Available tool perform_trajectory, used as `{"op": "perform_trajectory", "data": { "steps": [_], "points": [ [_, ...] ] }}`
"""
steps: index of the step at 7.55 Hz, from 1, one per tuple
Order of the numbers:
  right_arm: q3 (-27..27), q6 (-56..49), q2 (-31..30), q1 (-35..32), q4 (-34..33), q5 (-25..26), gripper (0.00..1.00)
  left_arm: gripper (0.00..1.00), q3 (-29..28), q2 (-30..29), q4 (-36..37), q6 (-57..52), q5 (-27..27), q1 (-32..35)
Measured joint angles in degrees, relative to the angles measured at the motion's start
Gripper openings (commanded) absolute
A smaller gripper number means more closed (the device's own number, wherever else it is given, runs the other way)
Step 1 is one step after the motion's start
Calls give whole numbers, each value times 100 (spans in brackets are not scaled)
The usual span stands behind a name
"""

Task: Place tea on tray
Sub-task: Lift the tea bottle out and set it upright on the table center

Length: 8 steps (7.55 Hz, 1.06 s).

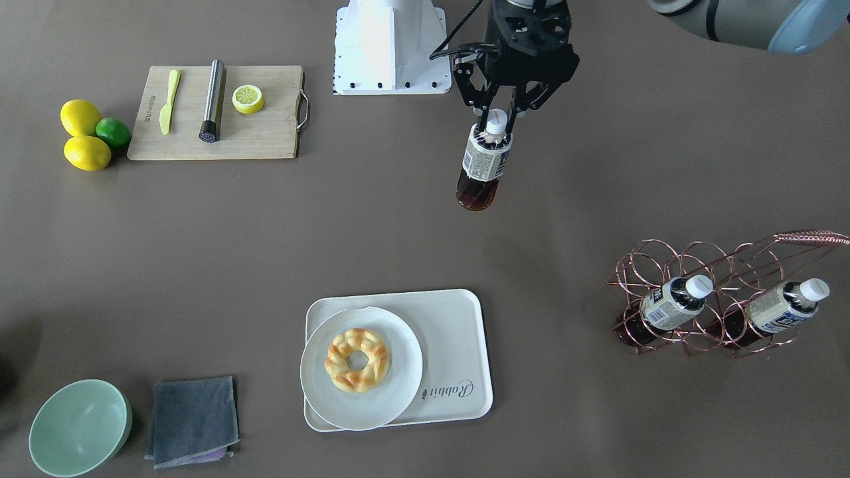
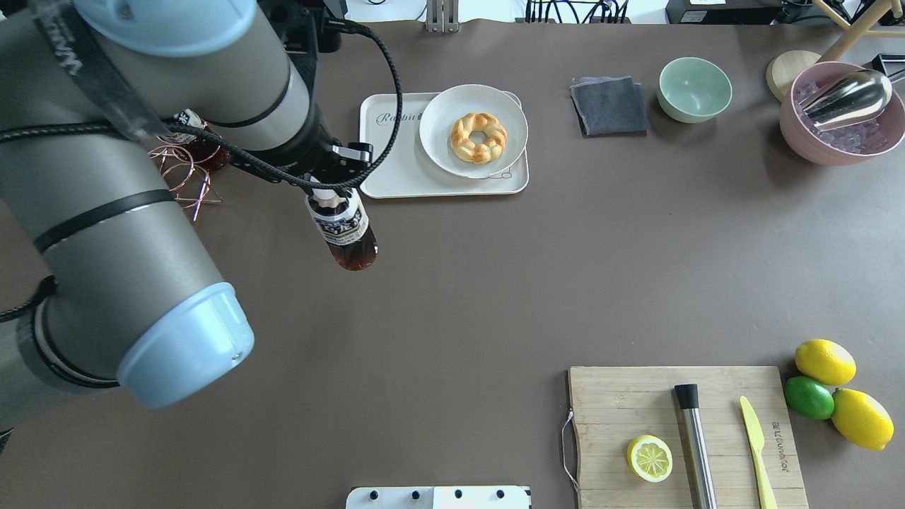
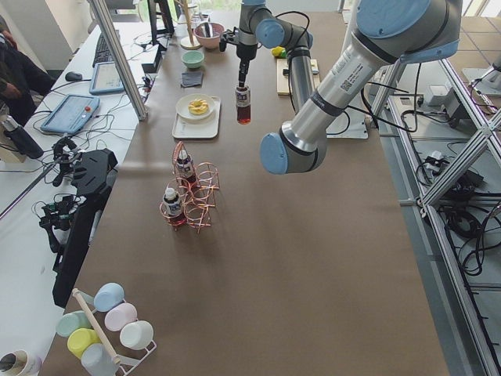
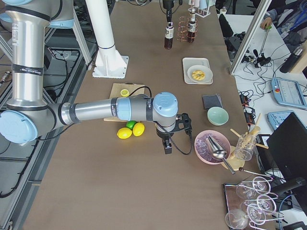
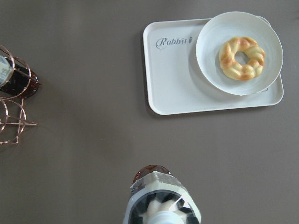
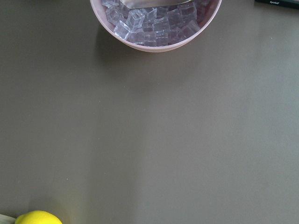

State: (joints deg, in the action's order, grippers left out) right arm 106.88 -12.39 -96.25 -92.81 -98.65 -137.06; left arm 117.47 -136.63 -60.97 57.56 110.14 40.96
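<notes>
My left gripper is shut on the white cap of a tea bottle and holds it upright above the bare table, off the tray's near left corner in the overhead view. The cream tray marked "Rabbit" lies across the table and also shows in the left wrist view, ahead and right of the held bottle. Two more tea bottles stand in a copper wire rack. My right gripper shows only in the exterior right view, near the lemons; I cannot tell whether it is open or shut.
A white plate with a ring pastry covers half of the tray. A cutting board with a knife, a metal rod and a lemon half, a green bowl, a grey cloth and a pink ice bowl stand around.
</notes>
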Motion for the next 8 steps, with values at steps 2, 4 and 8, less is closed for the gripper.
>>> {"op": "perform_trajectory", "data": {
  "steps": [2,4,8],
  "points": [
    [-7,0,-7,12,-9,-4,100,0,-647,-406,-277,164,-182,-495],
    [-9,7,-13,23,-13,-4,100,0,-1210,-529,-853,368,-217,-785],
    [-14,9,-23,41,-19,-4,100,0,-1494,-546,-1180,478,-221,-1070]
  ]
}}
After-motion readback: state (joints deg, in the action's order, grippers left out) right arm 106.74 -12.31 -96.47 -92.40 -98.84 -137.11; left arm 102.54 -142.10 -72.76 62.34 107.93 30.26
